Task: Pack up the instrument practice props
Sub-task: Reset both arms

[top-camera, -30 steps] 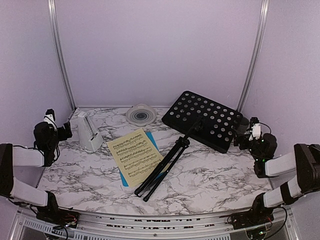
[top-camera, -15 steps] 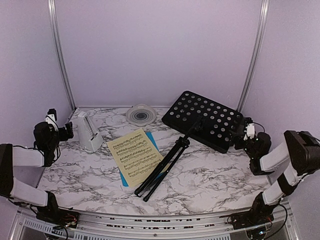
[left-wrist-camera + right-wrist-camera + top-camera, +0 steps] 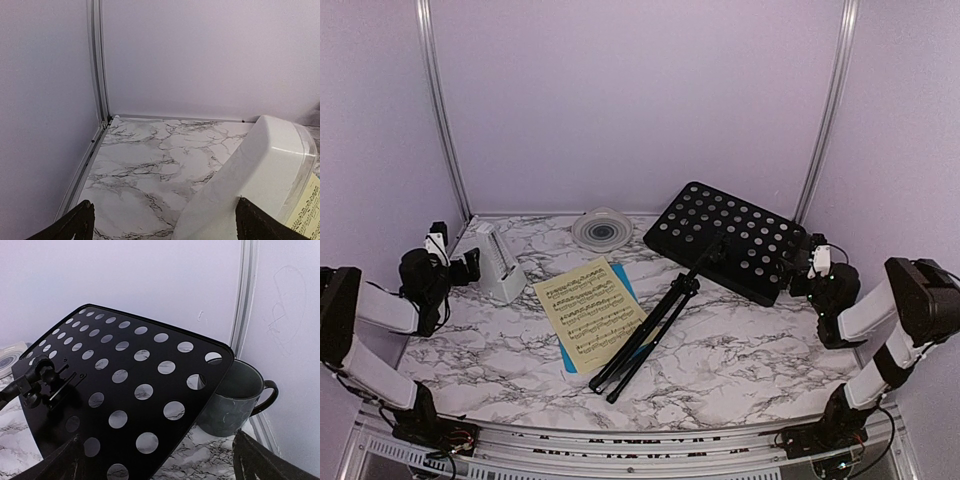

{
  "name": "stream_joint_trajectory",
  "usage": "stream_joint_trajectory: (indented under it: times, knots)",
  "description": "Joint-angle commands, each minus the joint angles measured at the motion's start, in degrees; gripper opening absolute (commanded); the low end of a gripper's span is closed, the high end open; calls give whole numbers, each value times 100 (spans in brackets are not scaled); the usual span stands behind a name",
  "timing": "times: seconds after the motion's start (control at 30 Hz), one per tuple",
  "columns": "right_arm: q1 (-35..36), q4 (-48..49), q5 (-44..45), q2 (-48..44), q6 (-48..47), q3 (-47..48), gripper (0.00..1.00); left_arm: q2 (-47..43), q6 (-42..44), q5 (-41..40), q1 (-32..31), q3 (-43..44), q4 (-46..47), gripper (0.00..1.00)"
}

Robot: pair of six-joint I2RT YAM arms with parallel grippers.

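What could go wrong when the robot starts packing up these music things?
1. The dark mug stands right behind the music stand. If the open right gripper pushes the plate, the mug might tip.
2. The stand's tripod legs seem to lie over the edge of the yellow page. Pulling the page first could crumple it.
3. The metronome is tall and narrow. A nudge from the open left gripper could topple it.

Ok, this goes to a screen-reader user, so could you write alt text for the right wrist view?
A black hole-punched music stand fills most of the view, with a dark mug partly hidden behind its right corner. The right claw is open, its tips at the bottom corners, holding nothing.
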Motion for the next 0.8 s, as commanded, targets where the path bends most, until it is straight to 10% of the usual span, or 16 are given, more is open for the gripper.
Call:
stream_joint_trajectory:
  times: [0.0, 0.77]
  knots:
    - [55, 133, 118, 32, 45, 136, 100, 345, 42, -24, -133, 345, 122, 99]
    - [55, 133, 118, 40, 45, 145, 100, 540, 80, -238, -230, 269, 427, 99]
